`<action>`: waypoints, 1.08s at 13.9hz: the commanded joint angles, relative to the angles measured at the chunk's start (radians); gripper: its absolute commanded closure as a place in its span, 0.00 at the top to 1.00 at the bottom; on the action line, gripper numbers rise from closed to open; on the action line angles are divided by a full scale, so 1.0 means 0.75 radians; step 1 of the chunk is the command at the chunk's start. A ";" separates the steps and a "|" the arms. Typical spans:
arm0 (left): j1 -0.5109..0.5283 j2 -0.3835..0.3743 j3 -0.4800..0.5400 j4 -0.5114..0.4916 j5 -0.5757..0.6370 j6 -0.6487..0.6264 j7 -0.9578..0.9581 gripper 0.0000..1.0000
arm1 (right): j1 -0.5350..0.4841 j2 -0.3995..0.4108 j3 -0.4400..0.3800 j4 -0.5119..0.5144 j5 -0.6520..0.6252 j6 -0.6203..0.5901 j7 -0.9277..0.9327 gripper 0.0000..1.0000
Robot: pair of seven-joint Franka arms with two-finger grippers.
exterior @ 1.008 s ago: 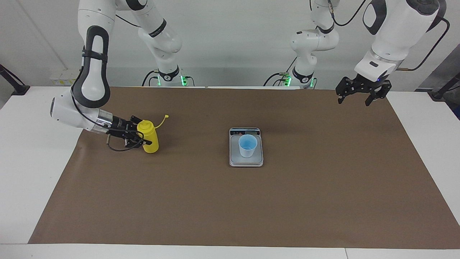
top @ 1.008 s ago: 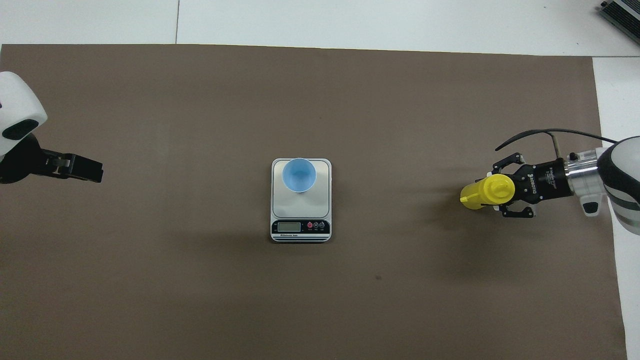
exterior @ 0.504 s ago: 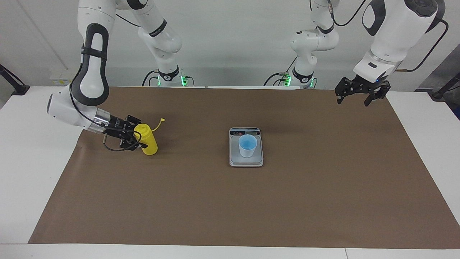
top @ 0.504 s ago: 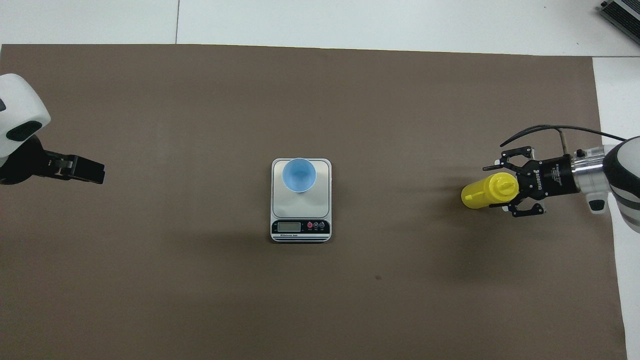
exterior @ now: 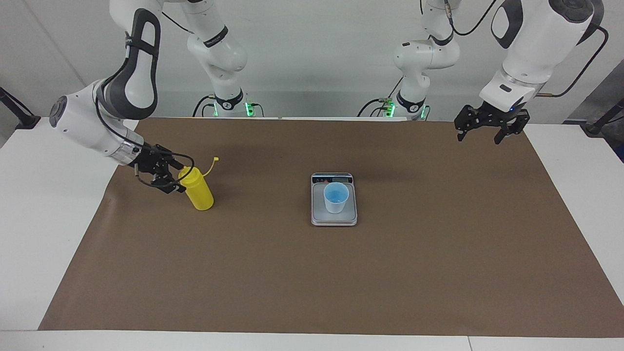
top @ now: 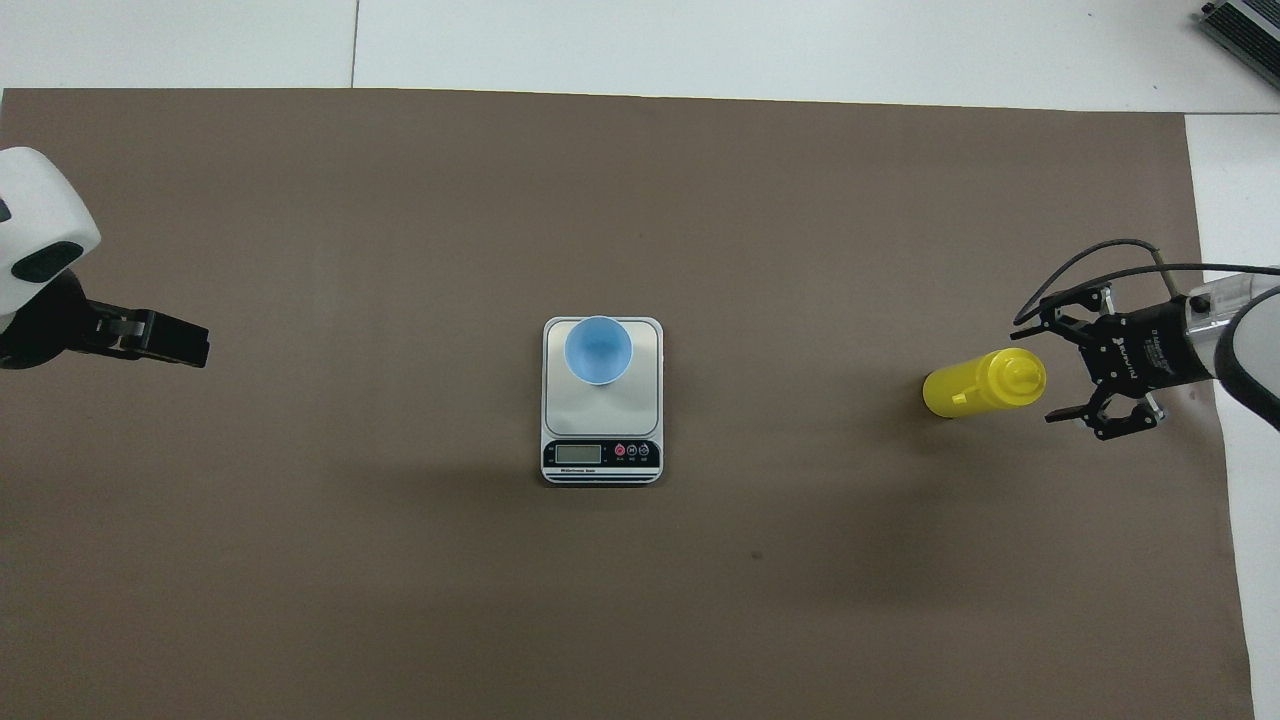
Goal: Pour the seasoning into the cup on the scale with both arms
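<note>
While the bottle stands on the brown mat at the right arm's end of the table, the right gripper sits just beside its top with fingers spread and nothing held. In the overhead view there's a visible gap between the right gripper and the bottle, so no contact there; in the facing view the fingertips overlap the bottle's shoulder and I can't tell touch from near miss. Bottle looks upright, maybe slightly tilted. Its cap hangs off a thin tether, sticking out on the side toward the scale and a bit nearer the robots. Scale is mid-table, display strip on the short edge nearest the robots. Cup stands upright on the weighing plate, sitting toward the plate's end farther from the robots per the overhead view; contents not discernible. Bottle and scale are well apart, roughly level in distance from the robots. Left gripper hangs in the air over the mat's edge at the left arm's end, fingers apart, empty, that arm waiting. In the overhead view the left gripper pokes in from the side, well clear of the scale.
</note>
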 commanded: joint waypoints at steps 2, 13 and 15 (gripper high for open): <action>0.012 -0.028 -0.004 -0.022 0.023 0.014 0.019 1.00 | 0.002 -0.120 -0.002 -0.015 -0.114 -0.006 -0.218 1.00; 0.010 -0.028 -0.006 -0.026 0.021 0.019 0.019 1.00 | 0.208 -0.318 0.038 0.052 -0.398 -0.102 -0.745 1.00; 0.008 -0.030 -0.006 -0.028 0.021 0.021 0.017 1.00 | 0.272 -0.314 0.043 0.108 -0.429 -0.169 -0.741 1.00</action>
